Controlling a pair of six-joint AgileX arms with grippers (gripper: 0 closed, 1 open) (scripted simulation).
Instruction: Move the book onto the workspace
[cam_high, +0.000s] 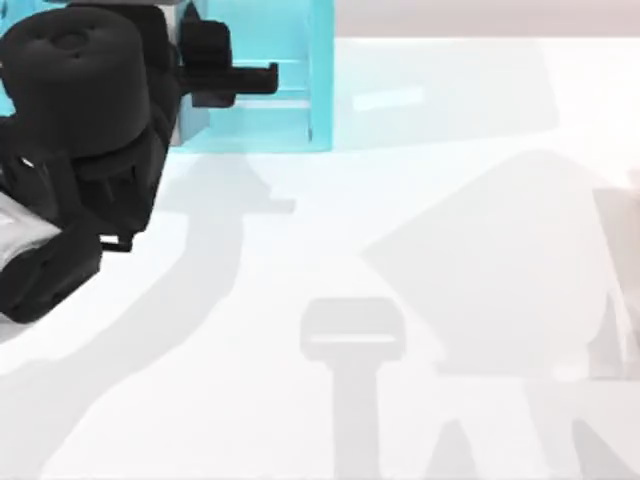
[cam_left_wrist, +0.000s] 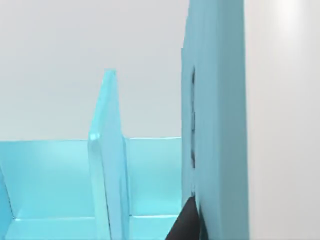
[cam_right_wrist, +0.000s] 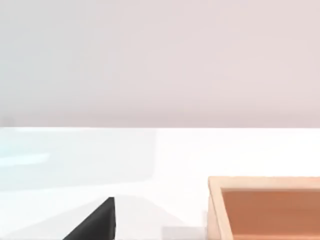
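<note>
We're up at the back-left corner of the desk (cam_high: 470, 260), with our left end effector (cam_high: 250, 78) pushed into the turquoise shelf (cam_high: 320, 100). From the left wrist, a tall light-blue slab stands close beside the camera. We take it for the book (cam_left_wrist: 215, 120), upright in the shelf's end bay, next to a thin divider (cam_left_wrist: 107, 150). Its far side runs into white, so we can't trace that edge.

As we read it, the step is the grasp and the draw-out. To do it well, we want the book squarely clamped across its covers before anything moves. Then we pull straight along the bay, parallel to the divider, so no corner catches the shelf wall. Once clear of the shelf front, we lower it flat onto the open white desk, well away from the shelf.

A dark piece of the left end effector (cam_left_wrist: 186, 226) lies right against the blue face, touching it or very nearly so. Whether it is released or clenched on the book, we cannot tell. Nothing shows the opposite side of the cover.

Our right end effector (cam_right_wrist: 95, 225) sits parked low over the desk near a wooden tray (cam_right_wrist: 265, 210). We can't tell its state either.
</note>
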